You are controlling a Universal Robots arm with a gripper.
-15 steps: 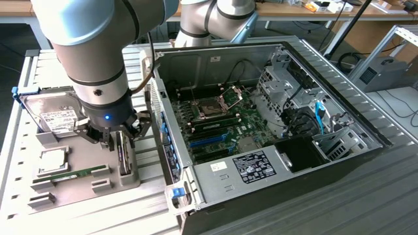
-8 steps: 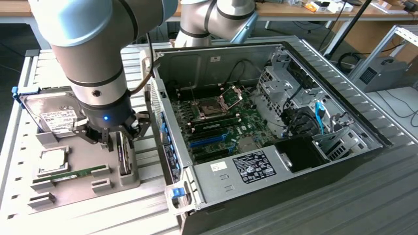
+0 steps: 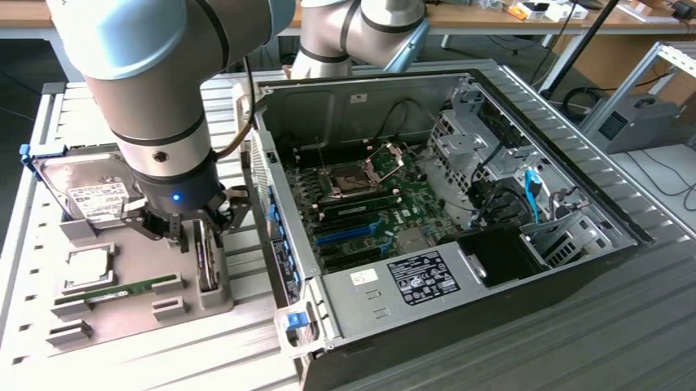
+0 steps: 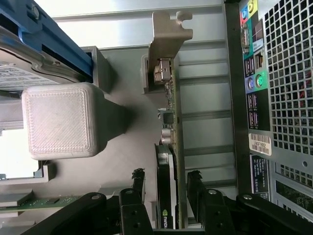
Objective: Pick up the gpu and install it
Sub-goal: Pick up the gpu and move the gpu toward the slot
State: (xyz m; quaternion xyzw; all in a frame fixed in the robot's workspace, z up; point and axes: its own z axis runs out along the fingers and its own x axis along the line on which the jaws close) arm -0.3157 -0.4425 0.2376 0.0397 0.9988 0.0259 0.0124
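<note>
PC case (image 3: pixel 359 106) lies open on the desk (image 3: pixel 609 326), blue mobo slot (image 3: pixel 350 236) bare, so install isn't done. Gpu (image 4: pixel 168 147) stands on edge in the grey parts tray (image 3: pixel 130 252) just beside the case, not lifted. Hand (image 4: pixel 166 172) is low over it, released, one finger each side of the card, no grip yet

Gpu (image 4: pixel 166 181): thin flat black card, silvery metal bracket (image 4: pixel 168 34) at one end. Stands upright on edge, slotted in grey plastic holder (image 3: pixel 130 254).
</note>
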